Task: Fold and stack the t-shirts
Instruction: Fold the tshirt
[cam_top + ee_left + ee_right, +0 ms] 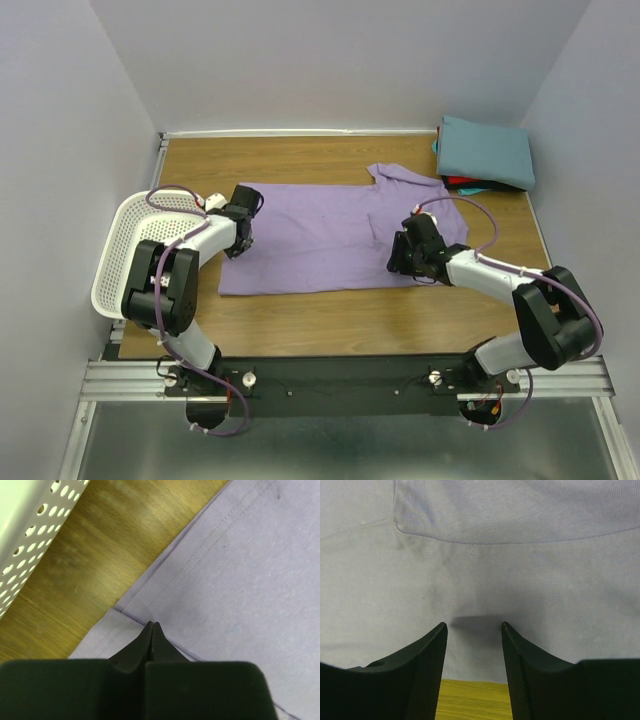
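**Fold step on the lavender shirt: neither side gripped yet**

A white basket point(125, 250) is seen at the far left, tilted against the table point(300, 315) edge. Just beside it, the left gripper point(152, 626) is closed tip to tip on a layered hem edge of the lavender t-shirt point(320, 235), with no cloth between the tips. The shirt is spread flat across mid-table. Over its right side, near the front edge, the right gripper point(474, 625) is held with jaws apart and nothing between them. At the far right corner a folded teal t-shirt point(485, 150) is stacked on a red t-shirt point(470, 185). The first fold is not yet in hand. Next, the left jaws need to open and grip the cloth, and the right jaws need lowering and closing on the near edge, so both sides can be lifted together.
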